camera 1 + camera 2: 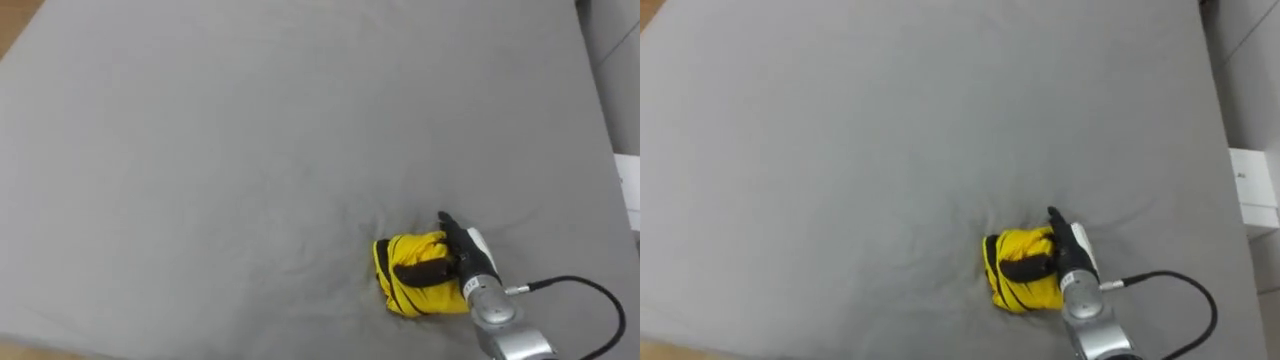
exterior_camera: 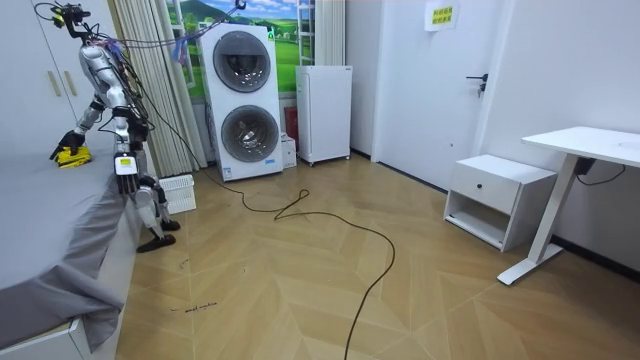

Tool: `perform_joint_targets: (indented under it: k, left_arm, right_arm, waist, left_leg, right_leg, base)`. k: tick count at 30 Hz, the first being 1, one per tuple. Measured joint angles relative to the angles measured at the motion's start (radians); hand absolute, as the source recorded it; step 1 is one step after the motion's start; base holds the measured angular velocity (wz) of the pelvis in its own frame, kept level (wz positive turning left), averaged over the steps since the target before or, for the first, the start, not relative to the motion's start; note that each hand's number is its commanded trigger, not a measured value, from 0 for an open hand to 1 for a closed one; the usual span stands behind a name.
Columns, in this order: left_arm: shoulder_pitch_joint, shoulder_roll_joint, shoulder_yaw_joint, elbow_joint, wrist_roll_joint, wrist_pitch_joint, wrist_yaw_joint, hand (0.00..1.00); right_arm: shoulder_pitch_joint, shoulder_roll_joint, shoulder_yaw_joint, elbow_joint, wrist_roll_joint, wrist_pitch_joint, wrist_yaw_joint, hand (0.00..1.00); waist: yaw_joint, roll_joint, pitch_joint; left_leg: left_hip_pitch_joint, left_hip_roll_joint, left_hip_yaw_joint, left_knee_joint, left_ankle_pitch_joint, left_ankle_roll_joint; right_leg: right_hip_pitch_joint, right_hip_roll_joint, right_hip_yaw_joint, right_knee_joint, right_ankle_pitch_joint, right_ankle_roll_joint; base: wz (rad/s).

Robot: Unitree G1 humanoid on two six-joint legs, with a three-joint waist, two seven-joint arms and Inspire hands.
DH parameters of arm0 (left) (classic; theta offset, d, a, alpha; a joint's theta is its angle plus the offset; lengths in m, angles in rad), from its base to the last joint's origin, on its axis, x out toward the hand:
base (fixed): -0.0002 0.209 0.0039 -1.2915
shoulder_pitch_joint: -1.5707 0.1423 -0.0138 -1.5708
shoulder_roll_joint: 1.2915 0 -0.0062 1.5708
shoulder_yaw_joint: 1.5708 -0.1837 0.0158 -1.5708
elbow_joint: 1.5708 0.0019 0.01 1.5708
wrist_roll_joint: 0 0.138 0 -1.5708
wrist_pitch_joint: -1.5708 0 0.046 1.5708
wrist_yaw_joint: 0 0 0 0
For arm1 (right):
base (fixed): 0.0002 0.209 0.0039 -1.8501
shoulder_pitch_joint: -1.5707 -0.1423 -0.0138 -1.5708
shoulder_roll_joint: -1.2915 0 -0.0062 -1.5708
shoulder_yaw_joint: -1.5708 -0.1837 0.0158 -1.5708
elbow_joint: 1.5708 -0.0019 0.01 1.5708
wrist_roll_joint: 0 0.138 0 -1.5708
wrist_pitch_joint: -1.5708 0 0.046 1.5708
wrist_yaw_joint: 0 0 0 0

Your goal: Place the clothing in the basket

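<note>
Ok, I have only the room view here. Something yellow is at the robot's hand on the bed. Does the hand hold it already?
Observer: Not yet. In the eye views the right hand is still open against the yellow garment.
Operator: And is it lifted up?
Observer: No, it rests bunched on the grey sheet, which puckers around it.
</note>
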Motion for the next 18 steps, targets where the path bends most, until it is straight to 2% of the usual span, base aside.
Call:
perform_joint_targets:
  k: [2,3,5,6,9,13,18]
  left_arm:
    - [-0.001,0.0,0.0,0.0,-0.004,0.0,0.0,0.0]
    - [-0.001,0.0,-0.003,0.001,-0.007,0.0,0.0,0.0]
    - [-0.001,0.002,-0.015,0.0,-0.023,0.0,0.001,0.0]
    - [0.001,0.004,-0.023,-0.001,-0.027,0.0,0.006,0.0]
    - [0.003,0.005,-0.051,-0.004,-0.043,-0.001,0.029,0.0]
    - [0.001,0.004,-0.061,-0.004,-0.043,-0.002,0.038,0.0]
    - [0.003,0.004,-0.059,-0.005,-0.04,-0.002,0.041,0.0]
  right_arm:
    - [0.003,-0.003,0.002,0.021,0.004,-0.005,-0.001,1.0]
    - [0.008,-0.005,0.002,0.023,0.004,-0.007,-0.006,1.0]
    - [0.016,-0.016,0.0,0.039,0.004,-0.011,-0.009,1.0]
    - [0.02,-0.019,0.0,0.05,0.004,-0.014,-0.01,1.0]
    - [0.035,-0.023,0.0,0.067,0.0,-0.031,-0.014,1.0]
    - [0.045,-0.034,0.001,0.067,-0.006,-0.026,-0.009,1.0]
    - [0.111,-0.009,0.001,0.048,0.002,-0.022,-0.007,1.0]
  waist:
    - [0.0,0.001,-0.0017]
    - [0.0,0.002,-0.0081]
    - [-0.011,0.003,-0.0135]
    - [-0.019,0.004,-0.0138]
    - [-0.02,0.003,-0.0194]
    - [-0.02,0.007,-0.0228]
    - [-0.021,0.005,-0.0211]
  left_leg:
    - [0.004,0.001,0.027,0.002,-0.001,0.003]
    - [0.004,0.001,0.032,0.002,-0.002,0.006]
    - [0.007,-0.002,0.031,0.001,-0.002,0.006]
    - [0.015,-0.004,0.032,-0.001,-0.002,0.006]
    - [0.024,-0.005,0.032,-0.005,-0.002,0.006]
    - [0.033,-0.004,0.031,-0.018,-0.002,0.006]
    - [0.055,-0.002,0.033,-0.037,-0.002,0.005]
  right_leg:
    - [0.009,-0.001,-0.003,-0.003,0.0,0.003]
    - [0.011,-0.001,-0.003,-0.004,-0.001,0.004]
    - [0.02,-0.001,-0.002,-0.003,0.0,0.005]
    - [0.03,0.0,0.0,-0.006,-0.001,0.007]
    - [0.046,0.004,0.002,-0.023,-0.002,0.008]
    - [0.053,0.009,0.005,-0.033,-0.002,0.008]
    - [0.065,0.014,0.059,-0.035,-0.002,0.009]
  base:
    - [0.1]
    - [0.06]
    - [0.15]
    - [0.18]
    - [0.04]
    - [0.0]
    - [0.0]
